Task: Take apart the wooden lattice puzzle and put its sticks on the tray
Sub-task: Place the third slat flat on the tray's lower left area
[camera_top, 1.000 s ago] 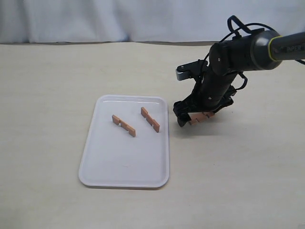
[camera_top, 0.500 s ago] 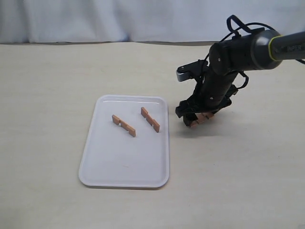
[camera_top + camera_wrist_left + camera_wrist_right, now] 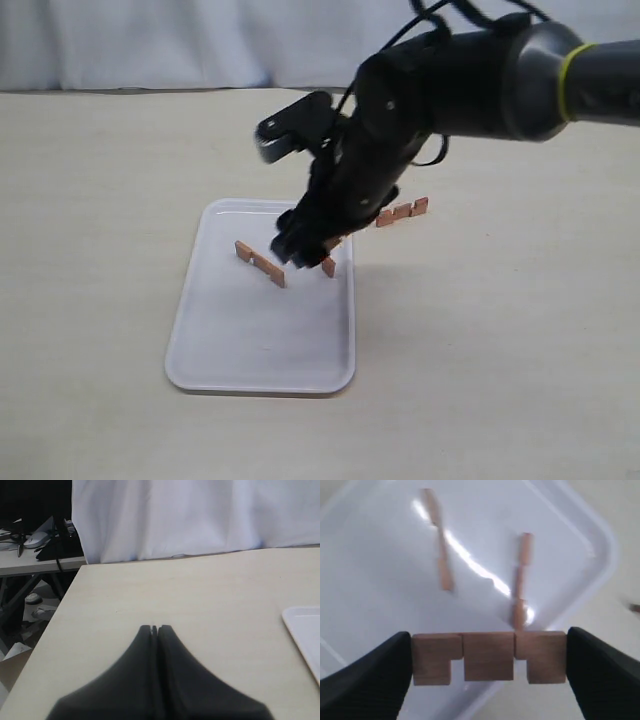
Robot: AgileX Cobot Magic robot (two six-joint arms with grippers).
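Observation:
No assembled lattice puzzle shows; its sticks lie apart. My right gripper [image 3: 300, 246] hangs over the far right part of the white tray [image 3: 250, 360]. In the right wrist view this gripper [image 3: 489, 666] is shut on a notched stick [image 3: 489, 650], gripped end to end with the notches facing down. Two sticks lie on the tray: one [image 3: 260, 264] at the left, one [image 3: 328, 266] partly hidden behind the arm. Both also show in the right wrist view, the first stick [image 3: 438, 547] and the second stick [image 3: 521, 580]. Another stick [image 3: 402, 211] lies on the table right of the tray. My left gripper [image 3: 155, 628] is shut and empty, over bare table.
A white curtain [image 3: 200, 40] closes off the back of the table. The left wrist view shows the table's left edge [image 3: 55, 625], clutter on the floor beyond it, and a corner of the tray [image 3: 302, 630].
My right arm has swung left from the table beside the tray to above the tray, carrying one stick. The other stick stays behind on the table, now uncovered.

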